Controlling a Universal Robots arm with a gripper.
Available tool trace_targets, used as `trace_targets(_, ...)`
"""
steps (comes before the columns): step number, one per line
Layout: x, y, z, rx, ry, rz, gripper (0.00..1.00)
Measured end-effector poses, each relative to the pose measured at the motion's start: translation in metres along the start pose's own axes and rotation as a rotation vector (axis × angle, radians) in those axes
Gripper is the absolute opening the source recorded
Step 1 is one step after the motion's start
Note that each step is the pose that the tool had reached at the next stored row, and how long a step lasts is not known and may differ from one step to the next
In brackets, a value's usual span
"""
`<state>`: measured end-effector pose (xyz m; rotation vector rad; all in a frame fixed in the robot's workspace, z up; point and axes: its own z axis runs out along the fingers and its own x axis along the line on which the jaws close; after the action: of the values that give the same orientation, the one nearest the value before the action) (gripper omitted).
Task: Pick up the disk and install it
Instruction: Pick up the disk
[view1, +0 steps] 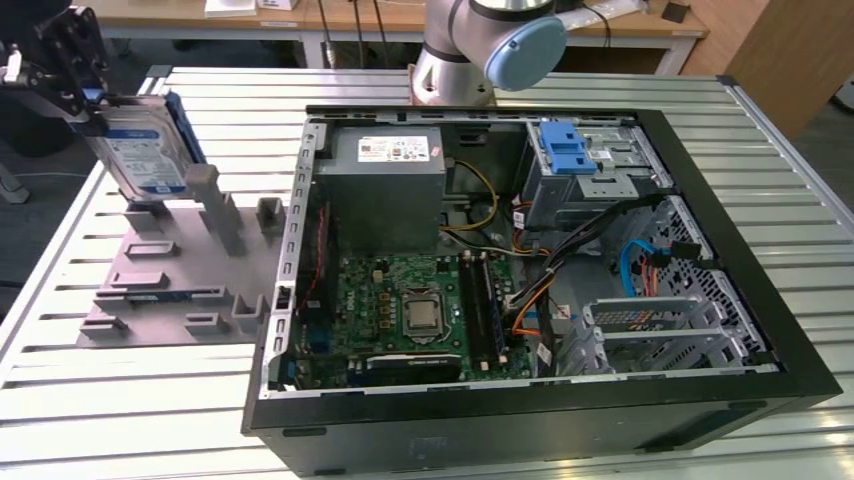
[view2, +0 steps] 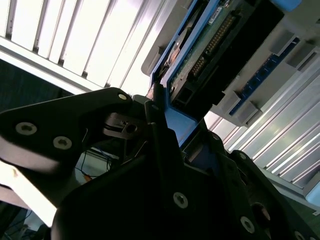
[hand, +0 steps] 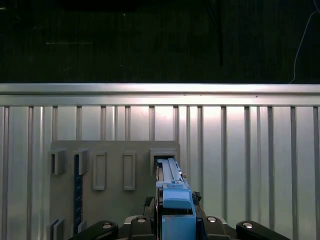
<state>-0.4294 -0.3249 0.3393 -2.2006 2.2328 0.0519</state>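
Disk (view1: 140, 152), a single one, stands on edge and slightly tilted at the exterior view's far left. Its blue-and-white label faces the camera and the blue frame runs along its edges. The one gripper (view1: 96, 102) grips its upper end, with the fingers closed against the two flat sides. In the first wrist view the disk (hand: 169, 172) appears edge-on between the two black fingers (hand: 141, 221). Its lower end is at a raised slot of the one grey fixture plate (view1: 160, 275); whether they touch is unclear. Two tall posts rise from that plate just beside the disk. On the slatted table (view1: 240, 90), one open computer case (view1: 534, 410) lies beside the plate. It holds one grey power box (view1: 387, 175) and one drive cage (view1: 587, 175) with a blue latch.
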Motion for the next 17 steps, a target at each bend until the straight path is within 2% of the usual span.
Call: trace_targets(17, -0.0005, 0.0003, -0.0177, 0.0001, -0.0003, 0.000, 0.36)
